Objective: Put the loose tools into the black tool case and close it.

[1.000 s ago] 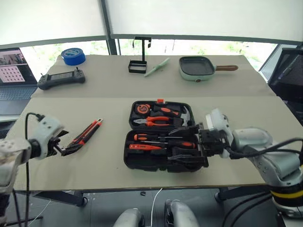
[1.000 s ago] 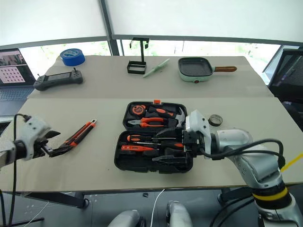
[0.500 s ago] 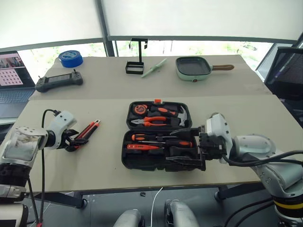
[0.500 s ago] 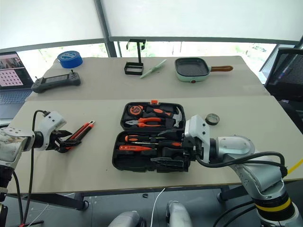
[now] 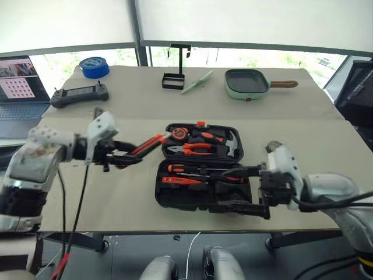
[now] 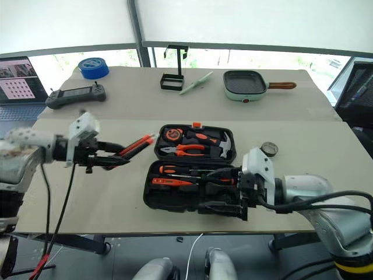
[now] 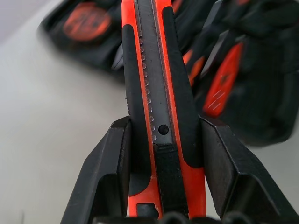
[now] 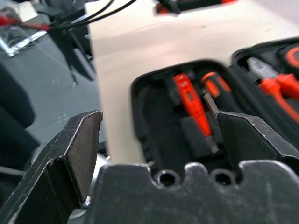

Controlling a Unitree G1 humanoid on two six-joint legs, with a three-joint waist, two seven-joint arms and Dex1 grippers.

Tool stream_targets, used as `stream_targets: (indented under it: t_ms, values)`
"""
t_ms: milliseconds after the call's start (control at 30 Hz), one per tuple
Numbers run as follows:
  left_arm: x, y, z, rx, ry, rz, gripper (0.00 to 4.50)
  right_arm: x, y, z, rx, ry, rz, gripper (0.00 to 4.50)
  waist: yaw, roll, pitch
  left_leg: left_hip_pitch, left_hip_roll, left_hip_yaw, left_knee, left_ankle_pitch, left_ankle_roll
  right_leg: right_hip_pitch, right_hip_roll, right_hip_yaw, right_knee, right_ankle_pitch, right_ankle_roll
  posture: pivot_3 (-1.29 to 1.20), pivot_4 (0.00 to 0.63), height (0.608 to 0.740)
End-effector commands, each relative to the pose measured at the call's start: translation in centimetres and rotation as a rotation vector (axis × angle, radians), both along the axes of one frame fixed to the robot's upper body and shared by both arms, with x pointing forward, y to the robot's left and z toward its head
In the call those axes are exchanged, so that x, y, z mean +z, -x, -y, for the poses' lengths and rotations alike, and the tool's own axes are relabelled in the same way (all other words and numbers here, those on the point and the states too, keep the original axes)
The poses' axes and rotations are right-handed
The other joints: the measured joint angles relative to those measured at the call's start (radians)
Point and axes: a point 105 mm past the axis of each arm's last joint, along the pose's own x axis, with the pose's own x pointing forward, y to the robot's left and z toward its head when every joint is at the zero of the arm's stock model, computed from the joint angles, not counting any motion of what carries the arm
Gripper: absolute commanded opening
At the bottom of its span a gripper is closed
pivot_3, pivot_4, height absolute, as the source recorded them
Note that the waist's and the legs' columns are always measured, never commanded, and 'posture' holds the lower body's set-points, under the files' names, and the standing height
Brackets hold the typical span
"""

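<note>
Spreading across most of the scene, the long beige table [image 5: 116, 198] has wide bare room on its left and along the near edge, while the far strip carries a blue tape roll [image 5: 94, 67], a black controller [image 5: 78, 95], a black stand [image 5: 175, 76] and a green pan [image 5: 247, 83]. A laptop [image 5: 20, 87] sits off the far left edge.

Near the middle lies the black tool case [image 5: 201, 175], open flat, its near wall close to the table's near edge. The far half holds pliers [image 5: 195, 150], a hammer [image 5: 224, 140] and a tape measure [image 5: 179, 133]; the near half holds screwdrivers [image 5: 198, 170]. A small dark tape roll [image 6: 268, 149] sits on the table right of the case.

The right gripper [image 5: 247, 189] hangs at the case's right near corner with its fingers spread wide, nothing between them.

The left gripper [image 5: 125, 158] is above the bare table just left of the case, its fingers [image 7: 229, 163] clamped on the sides of the orange-black utility knife [image 7: 156, 93], which is off the table and points right toward the case's far left corner.
</note>
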Motion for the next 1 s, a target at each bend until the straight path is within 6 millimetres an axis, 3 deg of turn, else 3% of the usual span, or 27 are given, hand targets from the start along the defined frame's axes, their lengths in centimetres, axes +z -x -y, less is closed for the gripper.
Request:
stream_targets:
  t_ms: [33,233,500,833,867,900,1000]
  values:
    - [-1.4,1.4,3.2,-0.234,-0.117,-0.019,1.67,1.2,0.0,0.6,-0.045,0.006,0.073,4.5,-0.005,0.0,0.0,0.001,0.001,0.0,0.0,0.0,0.0,0.001,0.0,0.002,0.0,0.0,0.0,0.0,0.15,0.74]
    - [-3.4,2.0,8.0,-0.426,-0.174,-0.103,1.67,1.0,0.4,1.1,-0.109,0.007,0.091,4.5,0.003,0.0,0.0,0.0,0.004,0.0,0.0,0.0,0.0,0.0,0.003,0.004,0.002,0.001,-0.002,0.0,0.15,0.74]
    - [-6.2,2.2,8.7,-0.416,-0.225,-0.241,1.67,0.6,1.3,1.1,-0.166,0.011,0.1,4.5,0.002,-0.001,0.0,-0.001,0.004,0.0,0.0,-0.001,0.004,-0.001,0.003,0.004,0.001,0.001,-0.002,0.0,0.15,0.74]
    - [-6.9,2.0,9.0,-0.439,-0.25,-0.252,1.67,0.4,1.3,0.8,-0.194,0.005,0.12,4.5,0.005,-0.001,0.0,-0.001,0.004,0.0,0.001,-0.002,0.005,-0.001,0.003,0.004,0.001,0.001,-0.001,0.0,0.15,0.74]
    - [-7.0,1.9,9.0,-0.436,-0.253,-0.244,2.67,0.4,1.3,0.8,-0.194,0.005,0.122,4.5,0.005,-0.001,0.0,-0.001,0.004,0.0,0.001,-0.002,0.005,-0.001,0.003,0.004,0.001,0.001,-0.001,0.0,0.15,0.74]
    - [-7.0,1.8,9.0,-0.435,-0.253,-0.241,2.78,0.4,1.3,0.7,-0.194,0.004,0.122,4.5,0.005,-0.001,0.0,-0.001,0.004,0.0,0.001,-0.002,0.005,-0.001,0.003,0.004,0.001,0.001,-0.001,0.0,0.15,0.74]
    - [-5.7,1.9,9.2,-0.436,-0.202,-0.243,3.81,0.4,1.1,0.7,-0.194,0.001,0.123,4.5,0.007,-0.001,0.0,-0.001,0.004,0.0,0.001,-0.002,0.005,-0.001,0.003,0.004,0.001,0.001,-0.001,0.0,0.15,0.74]
